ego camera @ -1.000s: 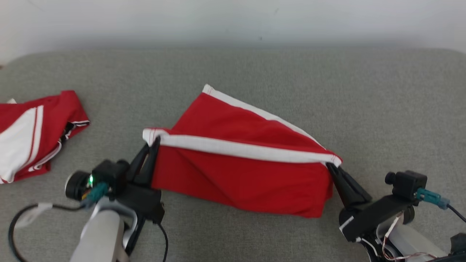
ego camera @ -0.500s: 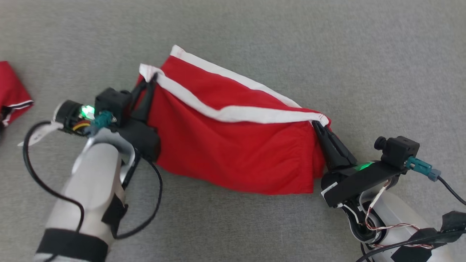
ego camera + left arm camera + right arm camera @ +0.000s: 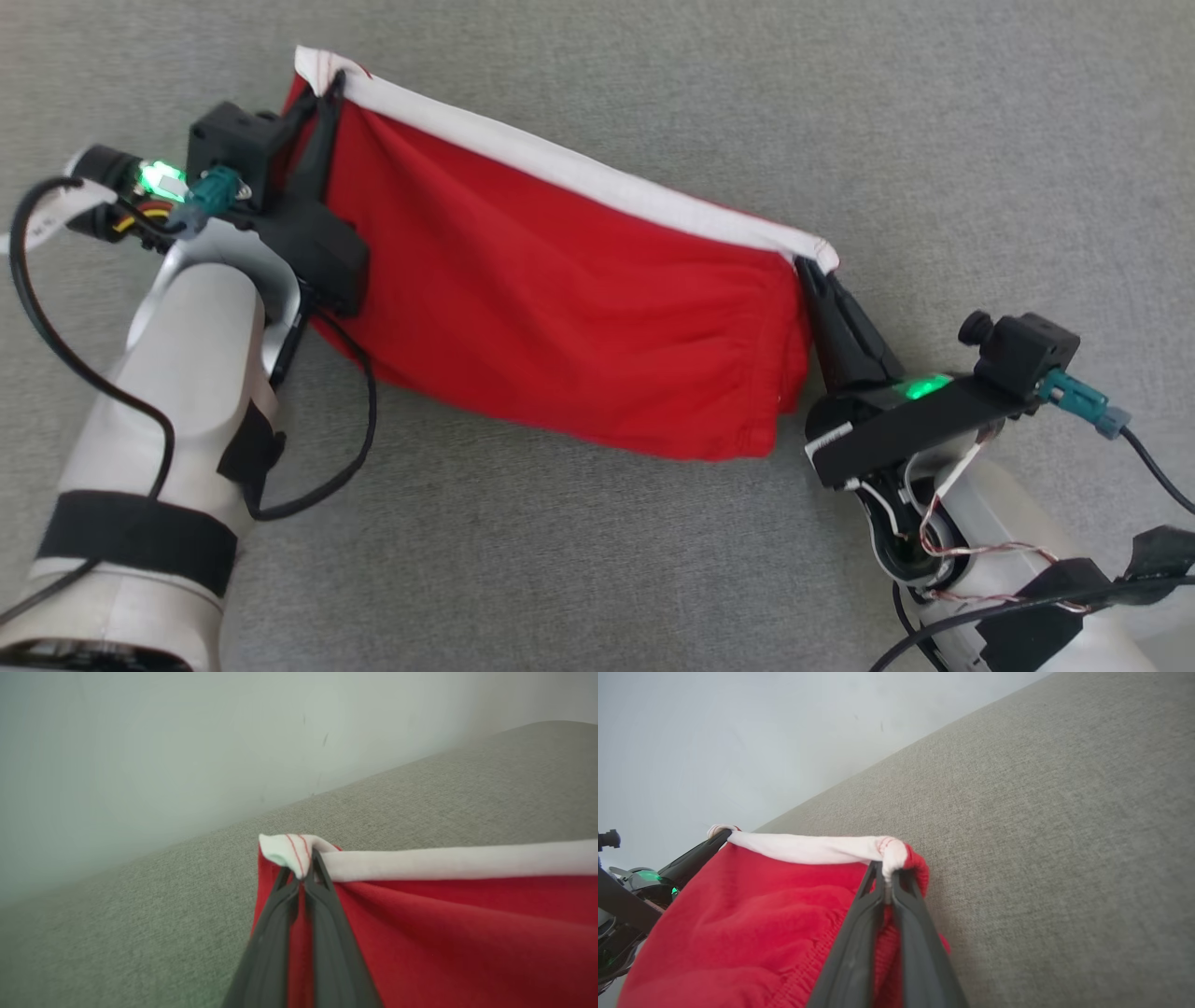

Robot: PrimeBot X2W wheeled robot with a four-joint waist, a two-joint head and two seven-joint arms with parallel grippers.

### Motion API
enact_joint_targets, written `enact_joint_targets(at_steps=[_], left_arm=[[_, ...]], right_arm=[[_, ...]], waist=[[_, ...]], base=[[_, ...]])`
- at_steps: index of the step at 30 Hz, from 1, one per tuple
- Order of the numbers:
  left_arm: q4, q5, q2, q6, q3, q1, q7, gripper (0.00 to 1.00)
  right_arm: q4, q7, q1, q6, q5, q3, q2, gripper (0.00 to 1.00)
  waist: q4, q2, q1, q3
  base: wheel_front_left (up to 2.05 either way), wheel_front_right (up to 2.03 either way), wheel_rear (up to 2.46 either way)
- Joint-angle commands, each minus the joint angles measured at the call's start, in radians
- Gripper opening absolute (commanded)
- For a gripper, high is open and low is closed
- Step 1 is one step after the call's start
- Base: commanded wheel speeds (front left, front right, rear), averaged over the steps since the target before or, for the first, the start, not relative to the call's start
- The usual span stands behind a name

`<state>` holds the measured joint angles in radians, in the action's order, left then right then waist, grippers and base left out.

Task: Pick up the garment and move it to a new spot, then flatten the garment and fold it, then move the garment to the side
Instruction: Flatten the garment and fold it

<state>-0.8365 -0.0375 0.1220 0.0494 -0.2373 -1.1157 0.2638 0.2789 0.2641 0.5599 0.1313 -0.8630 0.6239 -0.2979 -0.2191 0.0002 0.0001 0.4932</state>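
Left wrist view: left claw (image 3: 301, 865) pinches garment (image 3: 444, 933), cut off at edge.

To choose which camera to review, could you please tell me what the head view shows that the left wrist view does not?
Head view: the right gripper shut on the garment's right corner, and the garment's whole lower edge. Left wrist view: the pale wall behind the grey surface, and red stitching at the pinched corner. Both: the left gripper shut on the white band's left end, with red cloth below.
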Motion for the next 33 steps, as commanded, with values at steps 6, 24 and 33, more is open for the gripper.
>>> enact_joint_targets(at_steps=[6,24,33], left_arm=[[-0.074,0.011,0.011,-0.008,-0.013,-0.031,0.001,0.0],[-0.097,0.063,-0.022,-0.019,-0.024,0.041,-0.001,1.0],[-0.075,0.107,-0.025,-0.017,0.003,0.118,0.0,1.0]], right_arm=[[0.013,0.0,0.012,-0.001,0.021,-0.03,0.027,0.0],[0.01,0.0,-0.028,0.0,0.138,-0.119,0.031,1.0],[-0.006,0.0,-0.111,0.0,0.374,-0.349,0.082,1.0]], waist=[[-0.027,-0.0002,-0.0001,0.022],[0.002,-0.0002,-0.0001,-0.023],[0.024,-0.0002,-0.0001,-0.083]], base=[[0.0,0.0,0.0],[0.0,0.0,0.0],[0.0,0.0,0.0]])
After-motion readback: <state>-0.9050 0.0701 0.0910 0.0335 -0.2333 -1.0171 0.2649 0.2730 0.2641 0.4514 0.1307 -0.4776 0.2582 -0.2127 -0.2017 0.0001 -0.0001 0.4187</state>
